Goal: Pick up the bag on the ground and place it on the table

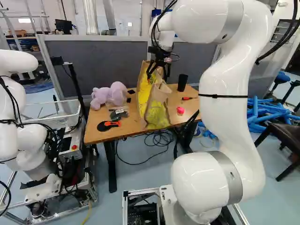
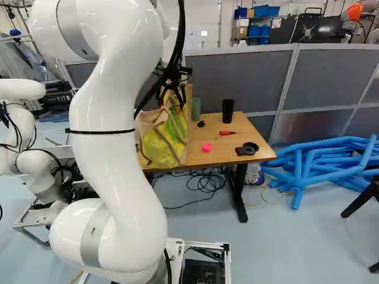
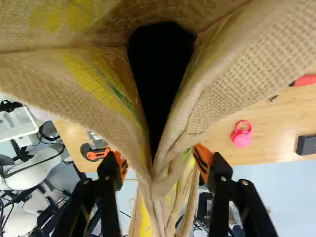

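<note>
Your bag [image 1: 154, 105] is standing up on the counter [image 1: 130, 125], by the middle of its front edge. Your hand [image 1: 158, 76] is above it and has let go: its two fingers stand wide, with the top of the bag bunched between them. The soft purple toy [image 1: 110, 93] sits near the left edge. Your black cup [image 1: 182, 82] is by the back edge, and the small pink thing [image 1: 180, 110] lies right of the bag, near the front edge.
</note>
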Robot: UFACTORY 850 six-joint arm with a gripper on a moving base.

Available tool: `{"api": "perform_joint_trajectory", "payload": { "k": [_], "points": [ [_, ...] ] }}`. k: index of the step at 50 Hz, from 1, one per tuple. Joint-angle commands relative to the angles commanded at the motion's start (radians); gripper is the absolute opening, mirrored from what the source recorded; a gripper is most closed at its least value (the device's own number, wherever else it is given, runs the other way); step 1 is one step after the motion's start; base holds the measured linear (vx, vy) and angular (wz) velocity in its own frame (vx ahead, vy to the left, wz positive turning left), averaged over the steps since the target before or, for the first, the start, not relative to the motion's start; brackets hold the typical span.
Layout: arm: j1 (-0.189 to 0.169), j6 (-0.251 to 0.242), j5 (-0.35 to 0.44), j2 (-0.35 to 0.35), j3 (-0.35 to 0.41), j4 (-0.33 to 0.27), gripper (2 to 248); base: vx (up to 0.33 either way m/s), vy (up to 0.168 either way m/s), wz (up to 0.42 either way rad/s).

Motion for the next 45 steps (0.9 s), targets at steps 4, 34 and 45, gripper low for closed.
{"api": "perform_joint_trajectory", "payload": {
  "k": [4,34,45],
  "points": [
    [0.000,0.000,0.000,0.003,0.000,0.000,204,0.000,0.000,0.000],
    [0.000,0.000,0.000,0.072,-0.003,0.000,247,0.000,0.000,0.000],
    [0.000,0.000,0.000,0.098,-0.006,0.000,247,0.000,0.000,0.000]
  ]
}}
